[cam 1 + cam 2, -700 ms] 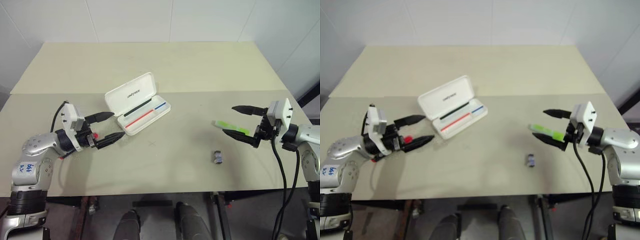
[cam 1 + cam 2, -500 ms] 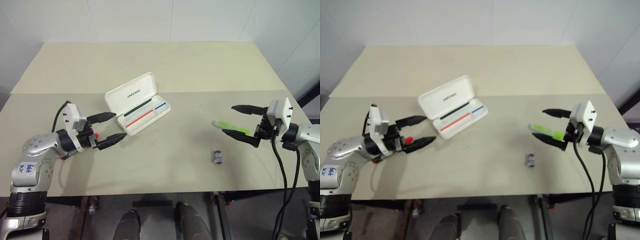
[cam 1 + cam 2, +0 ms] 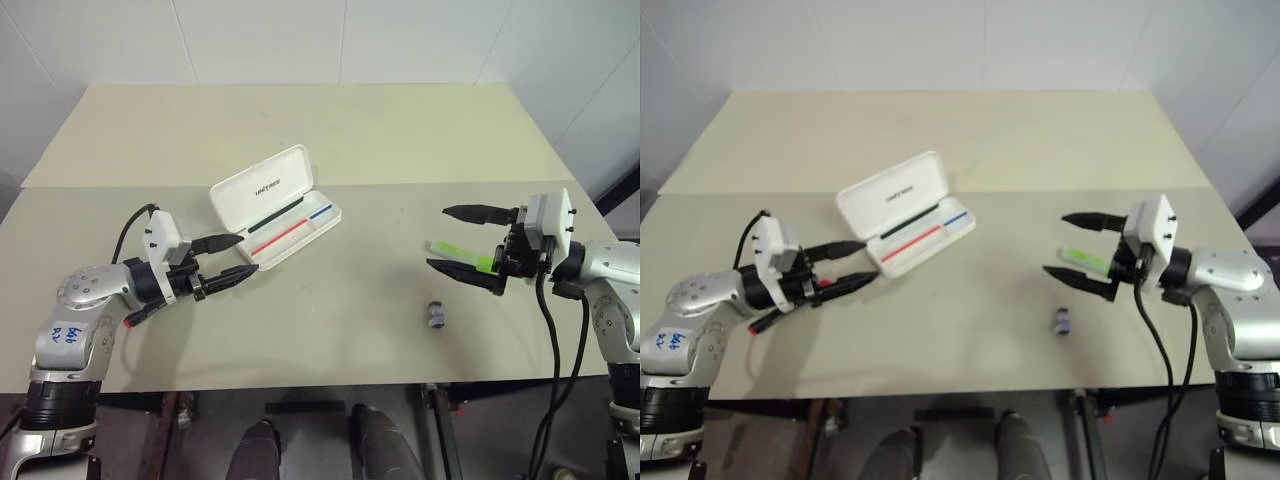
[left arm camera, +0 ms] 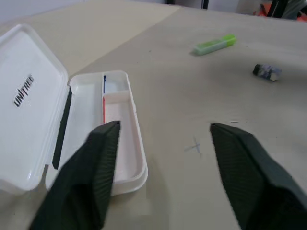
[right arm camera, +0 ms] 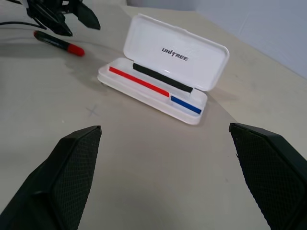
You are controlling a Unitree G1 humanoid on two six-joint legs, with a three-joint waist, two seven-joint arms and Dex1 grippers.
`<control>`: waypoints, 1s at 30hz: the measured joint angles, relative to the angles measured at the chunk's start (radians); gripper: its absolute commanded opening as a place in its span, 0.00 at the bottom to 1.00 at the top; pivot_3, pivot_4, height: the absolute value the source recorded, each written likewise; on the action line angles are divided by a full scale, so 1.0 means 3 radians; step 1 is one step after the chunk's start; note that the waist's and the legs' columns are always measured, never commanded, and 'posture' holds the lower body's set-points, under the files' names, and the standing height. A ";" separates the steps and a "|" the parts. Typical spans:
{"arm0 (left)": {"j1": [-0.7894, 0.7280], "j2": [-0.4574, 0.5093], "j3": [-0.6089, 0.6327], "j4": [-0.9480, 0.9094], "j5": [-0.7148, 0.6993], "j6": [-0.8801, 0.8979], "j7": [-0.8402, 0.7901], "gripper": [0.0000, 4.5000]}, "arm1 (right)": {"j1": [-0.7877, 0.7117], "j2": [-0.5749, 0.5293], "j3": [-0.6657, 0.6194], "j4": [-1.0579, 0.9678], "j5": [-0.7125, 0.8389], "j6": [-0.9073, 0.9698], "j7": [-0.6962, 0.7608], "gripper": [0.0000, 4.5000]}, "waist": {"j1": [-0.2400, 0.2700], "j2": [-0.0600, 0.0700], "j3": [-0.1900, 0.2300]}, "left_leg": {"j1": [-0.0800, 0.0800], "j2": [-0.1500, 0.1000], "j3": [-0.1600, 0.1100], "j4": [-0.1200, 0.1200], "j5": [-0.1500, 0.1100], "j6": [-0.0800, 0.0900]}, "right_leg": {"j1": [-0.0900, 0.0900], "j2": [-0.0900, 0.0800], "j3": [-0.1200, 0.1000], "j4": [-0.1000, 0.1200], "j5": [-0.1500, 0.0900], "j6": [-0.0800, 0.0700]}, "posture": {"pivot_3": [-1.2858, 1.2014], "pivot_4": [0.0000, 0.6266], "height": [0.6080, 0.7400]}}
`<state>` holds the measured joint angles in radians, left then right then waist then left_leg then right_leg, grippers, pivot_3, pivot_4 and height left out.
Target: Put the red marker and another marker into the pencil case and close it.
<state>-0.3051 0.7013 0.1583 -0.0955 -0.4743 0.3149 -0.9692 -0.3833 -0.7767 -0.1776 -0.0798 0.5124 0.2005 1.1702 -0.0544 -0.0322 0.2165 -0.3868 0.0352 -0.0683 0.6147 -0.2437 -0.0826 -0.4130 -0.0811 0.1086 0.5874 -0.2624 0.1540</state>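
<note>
The white pencil case (image 3: 262, 186) lies open left of the table's middle, lid tilted back, with red, blue and black strips in its tray. My left gripper (image 3: 232, 260) is open just left of the tray, nothing between its fingers. The red marker (image 5: 57, 42) lies flat on the table under that gripper's wrist, its dark end (image 3: 135, 317) sticking out behind. The other marker, a neon yellow-green highlighter (image 3: 456, 250), lies on the table at the right. My right gripper (image 3: 438, 237) is wide open, and the highlighter appears between its two fingers in the head views.
A small grey-purple object (image 3: 434, 315) lies near the front edge, right of centre. A faint cross mark (image 4: 194, 146) sits on the tabletop between the case and the highlighter. The table's far half is bare.
My left gripper has slid right toward the case with its fingers drawn closer together, leaving the red marker behind under the wrist. My right gripper has moved left, so its fingers now flank the highlighter.
</note>
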 measured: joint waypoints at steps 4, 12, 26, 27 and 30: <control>-0.0067 -0.0176 -0.0238 -0.0051 0.0129 0.0075 0.0192 0.56 | 0.0034 0.0021 0.0022 -0.0135 0.0056 0.0061 -0.0050 1.00 | 0.0014 0.0000 0.0000 | 0.0000 0.0000 0.0000 0.0000 0.0000 0.0000 | 0.0000 0.0000 0.0000 0.0001 0.0001 0.0002 | 0.52 0.24 1.00; -0.0142 -0.0295 -0.0464 -0.0058 0.0411 0.0167 0.0515 0.56 | 0.0119 0.0159 0.0040 -0.0445 0.0106 0.0099 -0.0260 1.00 | 0.0007 0.0000 0.0000 | 0.0000 0.0000 -0.0001 0.0001 0.0000 0.0000 | 0.0000 0.0000 0.0000 0.0002 0.0002 0.0003 | 0.52 0.24 1.00; -0.0253 -0.0348 -0.0558 0.0022 0.0692 0.0270 0.0753 0.56 | 0.0190 0.0242 0.0045 -0.0760 0.0187 0.0176 -0.0506 1.00 | 0.0010 0.0000 0.0000 | 0.0000 0.0000 -0.0001 0.0002 0.0000 0.0000 | 0.0000 0.0000 0.0000 0.0004 0.0001 0.0003 | 0.52 0.24 1.00; -0.0275 -0.0348 -0.0563 0.0062 0.0701 0.0295 0.0760 0.56 | 0.0191 0.0250 0.0046 -0.0778 0.0196 0.0182 -0.0521 1.00 | 0.0011 0.0000 0.0000 | 0.0000 0.0000 -0.0001 0.0003 0.0000 0.0000 | 0.0000 0.0000 0.0000 0.0004 0.0001 0.0003 | 0.52 0.24 1.00; -0.0289 -0.0346 -0.0597 0.0122 0.0744 0.0373 0.0756 0.56 | 0.0198 0.0269 0.0046 -0.0810 0.0200 0.0203 -0.0567 1.00 | 0.0011 0.0000 0.0000 | 0.0000 0.0000 -0.0001 0.0003 0.0000 0.0000 | 0.0000 0.0000 0.0000 0.0004 0.0002 0.0003 | 0.52 0.24 1.00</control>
<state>-0.3918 0.5974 -0.0210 -0.0590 -0.2512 0.4269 -0.7424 -0.3238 -0.6961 -0.1639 -0.3228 0.5723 0.2615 0.9999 -0.0511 -0.0322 0.2165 -0.3868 0.0351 -0.0685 0.6155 -0.2437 -0.0826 -0.4129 -0.0811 0.1086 0.5885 -0.2619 0.1549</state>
